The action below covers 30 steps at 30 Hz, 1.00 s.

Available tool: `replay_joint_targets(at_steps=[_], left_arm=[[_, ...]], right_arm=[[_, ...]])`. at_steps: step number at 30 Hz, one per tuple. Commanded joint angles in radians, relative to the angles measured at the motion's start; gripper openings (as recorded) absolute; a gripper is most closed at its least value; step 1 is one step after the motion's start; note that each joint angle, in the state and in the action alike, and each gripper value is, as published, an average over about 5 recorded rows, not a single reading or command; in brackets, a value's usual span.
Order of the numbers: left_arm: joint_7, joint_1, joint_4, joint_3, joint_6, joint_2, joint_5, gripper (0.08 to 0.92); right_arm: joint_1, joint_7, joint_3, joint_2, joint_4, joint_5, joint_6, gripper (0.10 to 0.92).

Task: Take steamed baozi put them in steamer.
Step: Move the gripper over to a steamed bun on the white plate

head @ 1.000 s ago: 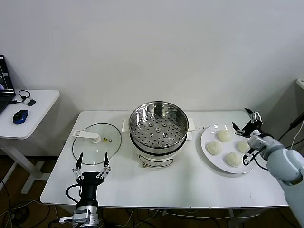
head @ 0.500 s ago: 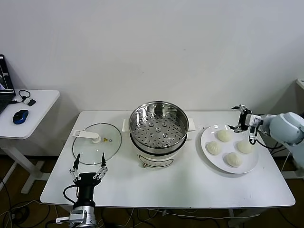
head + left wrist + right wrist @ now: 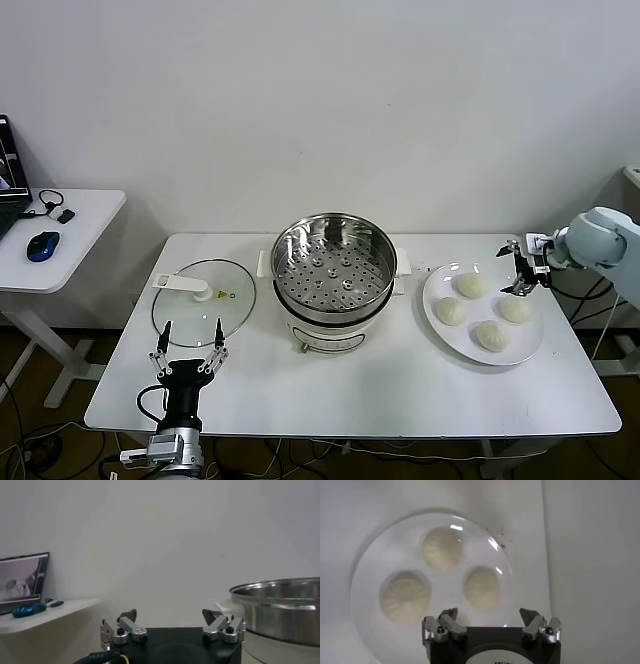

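The right claw [image 3: 522, 268] hangs spread apart above the plate [image 3: 452, 335] holding four steamed baozi [image 3: 471, 286]. The steamer [image 3: 332, 265] stands empty. The left claw [image 3: 190, 340] waits spread apart near the desk's [image 3: 400, 390] front edge.

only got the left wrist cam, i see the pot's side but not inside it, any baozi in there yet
observer: none. In the steamer the perforated tray is bare.
operator: where are the baozi then
observer: all four baozi sit on the white plate, on the table to the right of the steamer.
operator: right gripper on one?
observer: no, the right gripper is open and holds nothing, over the far right part of the plate.
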Motion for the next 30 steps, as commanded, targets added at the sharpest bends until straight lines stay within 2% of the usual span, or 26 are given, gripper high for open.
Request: replay_joint_targets(at_steps=[1, 12, 21, 30], left_arm=[[0.001, -0.008, 0.013, -0.008, 0.001, 0.004, -0.019, 0.823], [0.018, -0.006, 0.014, -0.047, 0.011, 0.023, -0.061, 0.823], [0.033, 0.009, 0.005, -0.029, 0.021, 0.035, -0.071, 0.823], [0.033, 0.018, 0.002, -0.008, 0.016, 0.032, -0.060, 0.823]], right_arm=[[0.097, -0.073, -0.125, 0.230, -0.328, 0.036, 0.076, 0.823], [0.021, -0.137, -0.054, 0.397, -0.564, 0.033, 0.140, 0.823], [-0.029, -0.165, -0.031, 0.417, -0.605, 0.057, 0.170, 0.823], [-0.058, -0.175, 0.018, 0.446, -0.674, -0.016, 0.216, 0.823]])
